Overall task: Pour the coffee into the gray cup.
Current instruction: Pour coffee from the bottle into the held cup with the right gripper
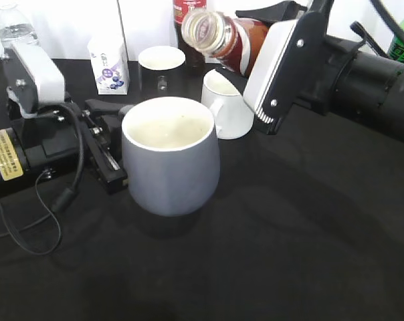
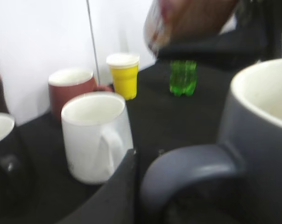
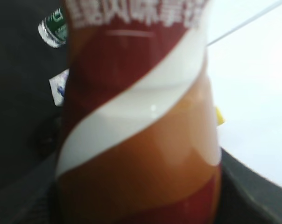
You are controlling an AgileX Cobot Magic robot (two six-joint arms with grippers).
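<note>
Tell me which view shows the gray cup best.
The exterior view: the whole gray cup shows, with its cream inside. The left wrist view catches only its handle and part of the rim, blurred. The right wrist view shows none of it; the coffee bottle fills it.

The coffee bottle [image 1: 223, 35] sits at the top centre of the exterior view, tipped far over with its open mouth facing left and slightly up, raised off the table; its label shows brown, orange-red and a white band. The gray cup [image 1: 171, 155] stands upright at centre frame, below and left of the bottle's mouth, matte blue-gray outside, cream inside, its loop handle [image 2: 187, 170] large in the left wrist view.
</note>
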